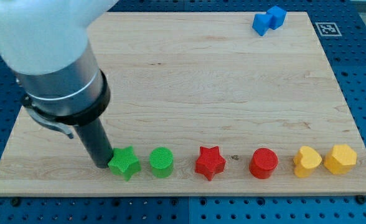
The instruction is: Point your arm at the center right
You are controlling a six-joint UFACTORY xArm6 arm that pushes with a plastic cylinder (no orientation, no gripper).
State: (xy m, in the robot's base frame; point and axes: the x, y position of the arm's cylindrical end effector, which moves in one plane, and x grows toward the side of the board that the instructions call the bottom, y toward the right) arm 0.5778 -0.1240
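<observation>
My tip point(103, 165) rests on the wooden board point(201, 81) near the view's bottom left, touching or just left of the green star block point(125, 163). A row runs rightward along the bottom: green cylinder point(162, 162), red star point(210, 163), red cylinder point(263, 163), yellow heart-like block point(307, 161), yellow hexagon block point(340, 158). Two blue blocks point(269, 19) sit together at the view's top right. The arm's body hides the board's top left corner.
A black-and-white marker tag point(327, 28) sits at the board's top right corner. The board lies on a blue perforated table point(363, 74).
</observation>
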